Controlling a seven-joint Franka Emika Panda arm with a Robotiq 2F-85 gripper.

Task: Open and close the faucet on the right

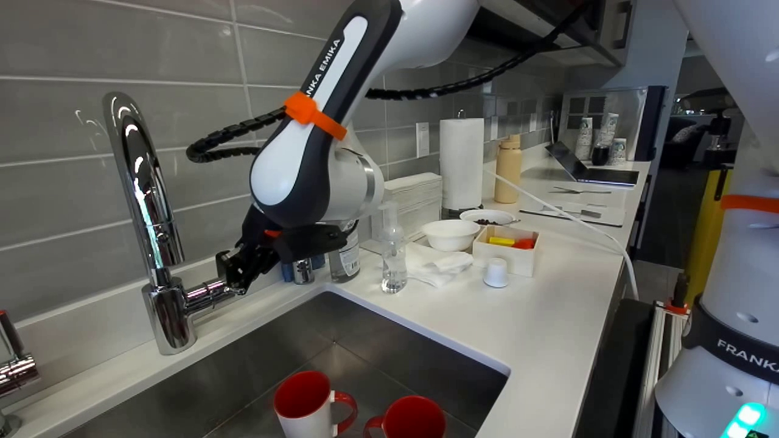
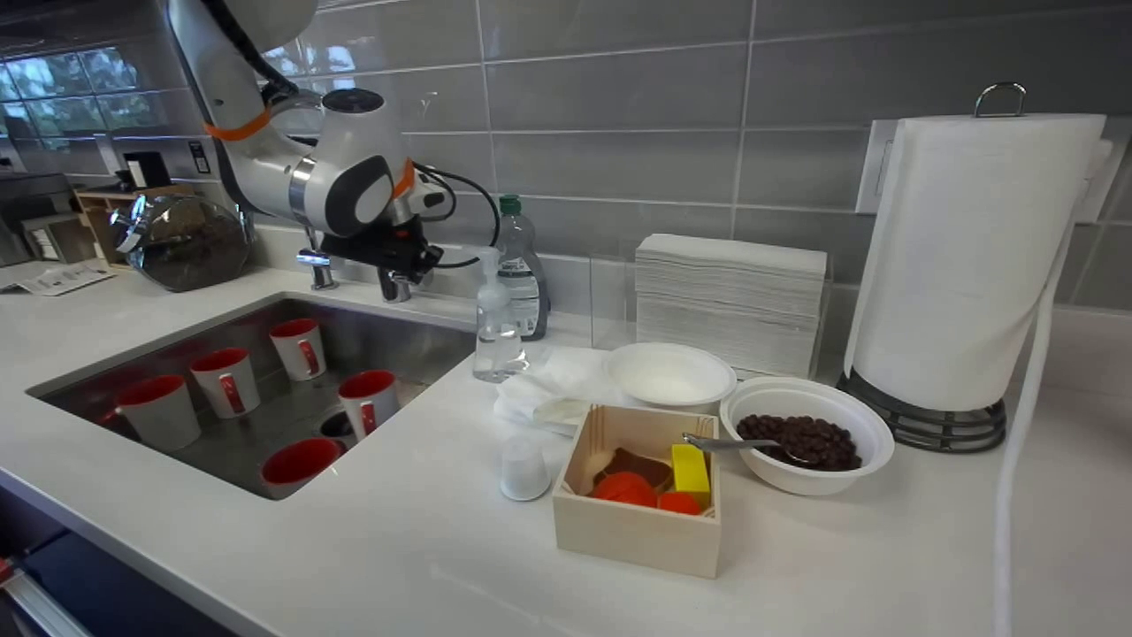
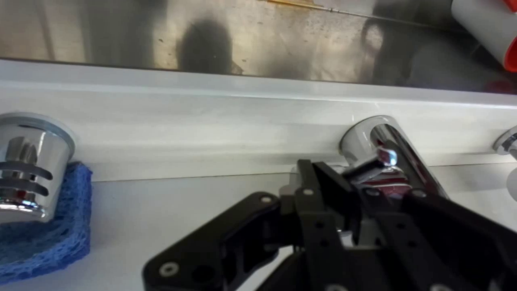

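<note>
The tall chrome faucet [image 1: 140,176] stands behind the sink in an exterior view, with a high arched spout, a thick base and a side handle [image 1: 207,295]. In the wrist view its base [image 3: 373,135] and thin lever [image 3: 367,169] show right of my fingertips. My gripper [image 1: 234,277] is at the outer end of the side handle. In the wrist view my gripper [image 3: 314,163] has its fingertips together, beside the lever, with nothing seen between them. The right finger hides part of the lever. In an exterior view my gripper [image 2: 420,257] and arm cover most of the faucet.
Another chrome fitting [image 1: 18,371] stands at the left edge. A stubby chrome fitting [image 3: 32,169] and blue sponge [image 3: 76,230] lie opposite. Several red-and-white mugs [image 2: 225,385] stand in the sink [image 1: 243,365]. A dish soap bottle [image 2: 522,265] and clear pump bottle [image 2: 497,332] stand near its corner.
</note>
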